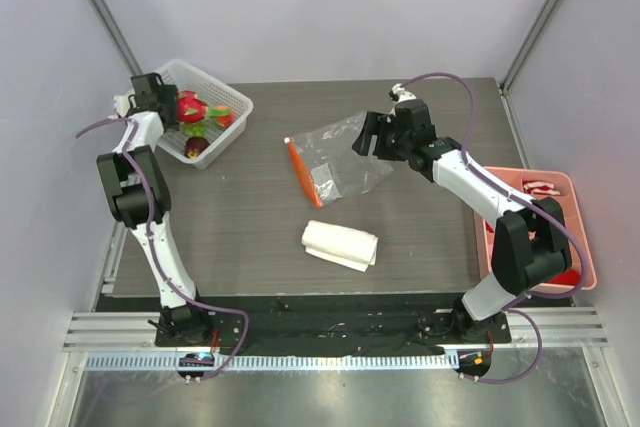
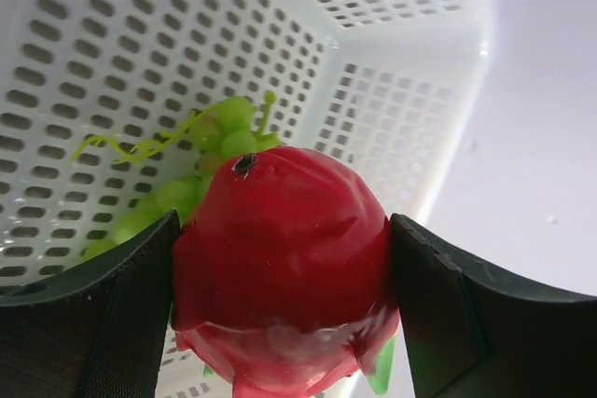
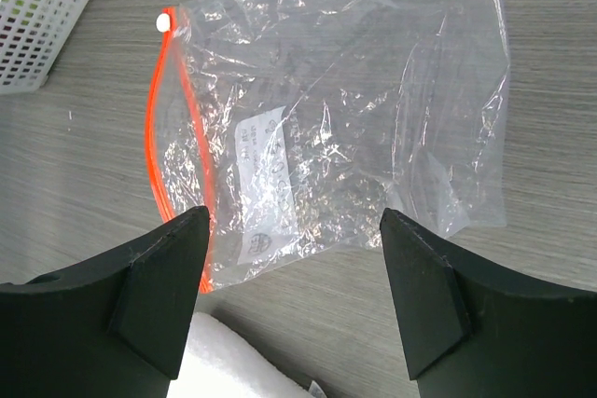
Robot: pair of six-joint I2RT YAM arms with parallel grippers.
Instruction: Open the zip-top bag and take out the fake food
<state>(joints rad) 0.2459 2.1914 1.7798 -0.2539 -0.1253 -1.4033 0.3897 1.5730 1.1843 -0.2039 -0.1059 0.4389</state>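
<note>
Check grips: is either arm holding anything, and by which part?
Left gripper is opening around the red dragon fruit, letting go of its round sides, over the white basket. Right gripper is open above the bag, holding nothing.

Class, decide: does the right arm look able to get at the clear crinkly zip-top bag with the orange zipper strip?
Probably yes. The right claw hangs open over the clear crinkly zip-top bag, which lies flat on the grey table with nothing between them.

The dragon fruit hides part of the grapes behind it.
</note>
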